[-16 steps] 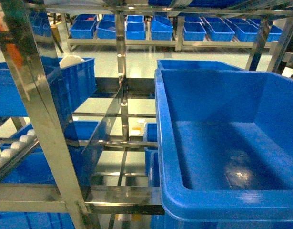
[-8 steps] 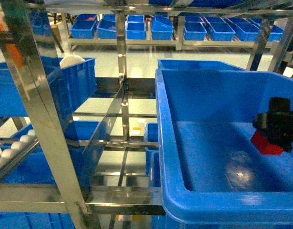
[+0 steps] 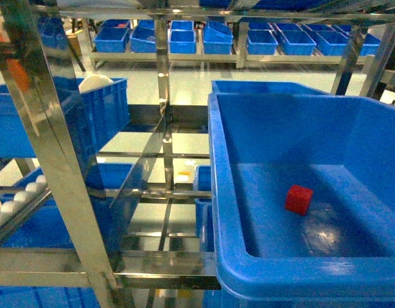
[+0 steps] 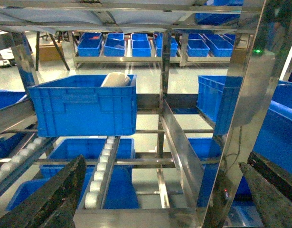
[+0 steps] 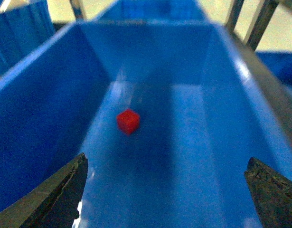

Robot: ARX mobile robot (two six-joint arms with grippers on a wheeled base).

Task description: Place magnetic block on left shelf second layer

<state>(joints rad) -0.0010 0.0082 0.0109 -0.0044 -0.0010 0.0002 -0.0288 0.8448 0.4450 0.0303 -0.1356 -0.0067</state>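
Right gripper [image 5: 167, 190]: I see its two dark fingers spread wide at the bottom corners of my right wrist view, nothing between them, poised above the bin's near end.
Left gripper [image 4: 167, 199]: fingers spread wide as well, empty, facing the rack from outside.
Big blue bin [image 3: 218, 192]: it fills the right of my head view, sitting on the steel rack tier; its thick near rim and left wall stand between me and the floor of the bin.
Magnetic block [image 3: 298, 199]: a small red cube lying free on the bin floor, clear of every wall, well apart from both grippers.
Steel upright [image 3: 46, 147]: a shiny post crosses the left foreground of my head view.
Roller rail [image 4: 100, 173]: white rollers run under the rack, beside lower blue bins.
Mid bin [image 4: 84, 104]: a blue crate with a white object inside.
Far racks [image 3: 184, 38]: rows of smaller blue bins across the floor.
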